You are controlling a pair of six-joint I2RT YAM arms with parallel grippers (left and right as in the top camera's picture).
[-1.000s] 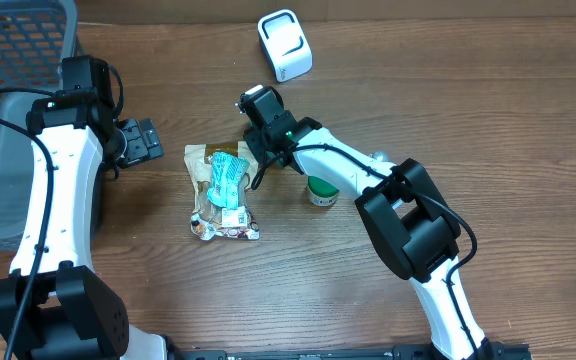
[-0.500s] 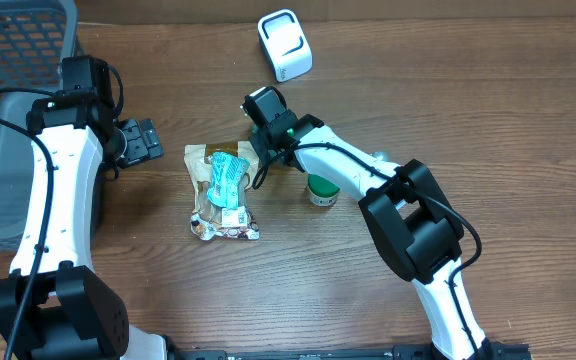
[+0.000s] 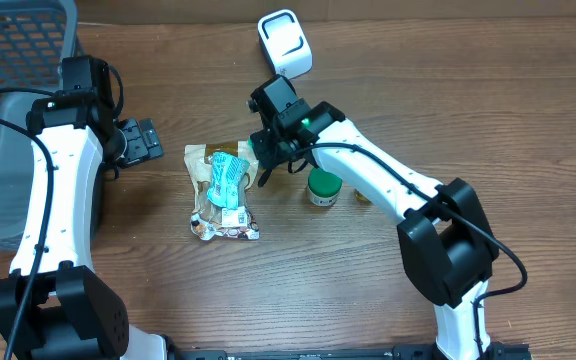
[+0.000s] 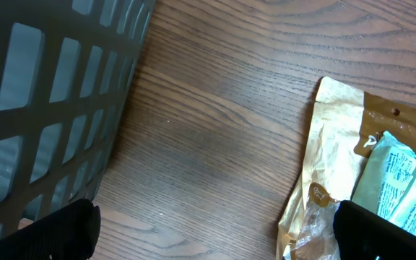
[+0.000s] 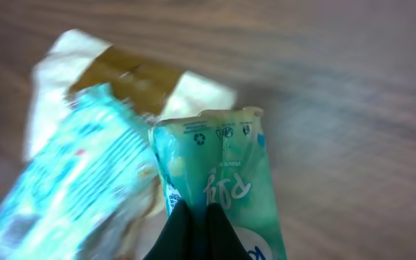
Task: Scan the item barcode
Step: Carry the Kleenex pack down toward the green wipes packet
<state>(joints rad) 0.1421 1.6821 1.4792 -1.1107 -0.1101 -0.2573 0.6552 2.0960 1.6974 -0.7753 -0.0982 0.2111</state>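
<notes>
- Pickup step, as we judge it: the right claw (image 5: 193, 227) is pressed together on the lower edge of a green sachet (image 5: 219, 180). In the wrist view the dark fingertips pinch the film at 6 o'clock of the packet.
- From overhead, the right claw (image 3: 266, 160) sits at the 2 o'clock corner of a pile near the middle of the surface (image 3: 488, 120). The pile is a tan pouch (image 3: 208, 200) with a teal packet (image 3: 226, 180) lying on top.
- We cannot tell whether the sachet is clear of the pile or touching it. The wrist picture is blurred, and both other packs crowd the sachet at its 9 to 10 o'clock.
- The white scanner (image 3: 285, 42) stands near 12 o'clock of the right claw, right up against it as seen from overhead, with no bare wood between them.
- The left claw (image 3: 146, 140) is spread wide and holds nothing. It hangs at 10 o'clock of the pile, just beside the grey basket (image 3: 8, 60) at the 9 o'clock edge.
- A green-lidded jar (image 3: 323, 187) stands at 4 o'clock of the right claw, out of the line to the scanner.
- Next, in our view, the sachet must be lifted free and carried toward 12 o'clock, then turned so that its barcode faces the scanner window.
- We cannot make out a barcode for certain on the face shown, so the sachet may need rotating at the scanner. The thin-edge pinch looks liable to slip if it is swung fast.
</notes>
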